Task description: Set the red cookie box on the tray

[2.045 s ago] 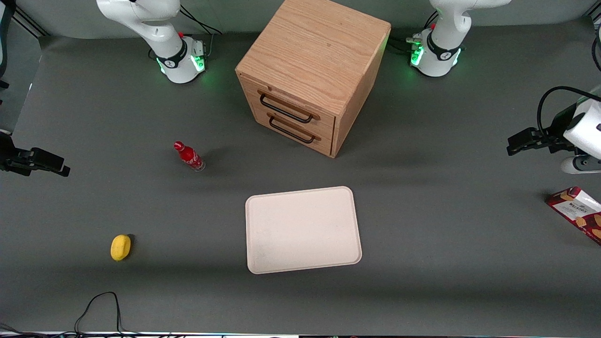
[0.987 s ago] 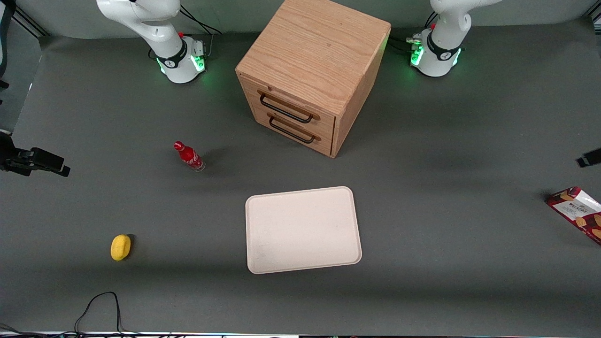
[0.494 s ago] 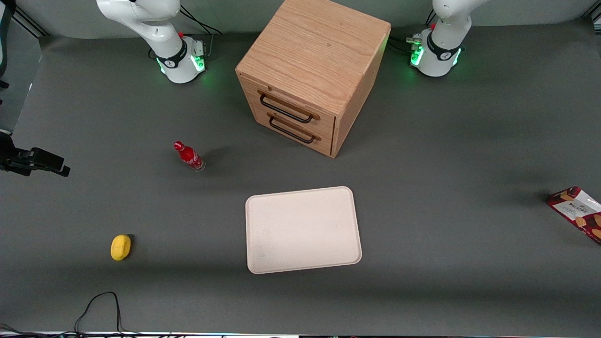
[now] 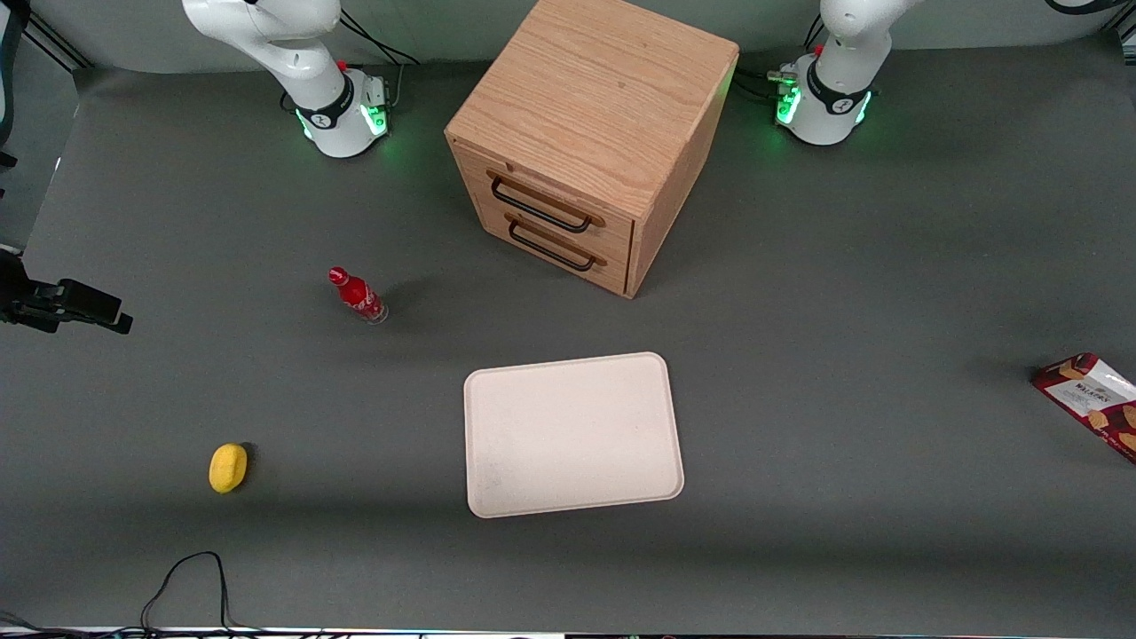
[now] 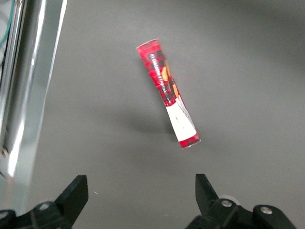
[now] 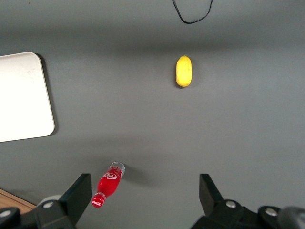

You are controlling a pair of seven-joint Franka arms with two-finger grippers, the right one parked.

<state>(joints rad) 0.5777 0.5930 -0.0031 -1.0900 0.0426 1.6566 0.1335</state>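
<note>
I've got the gripper high above the table with its fingers spread wide and nothing between them. The red cookie box lies flat on the mat below, clear of the fingers, its long axis slanted across the line between the fingertips. From the front it sits at the right edge of the frame, well apart from the tray at centre. My guess: I'll need a wrist turn before descending.
</note>
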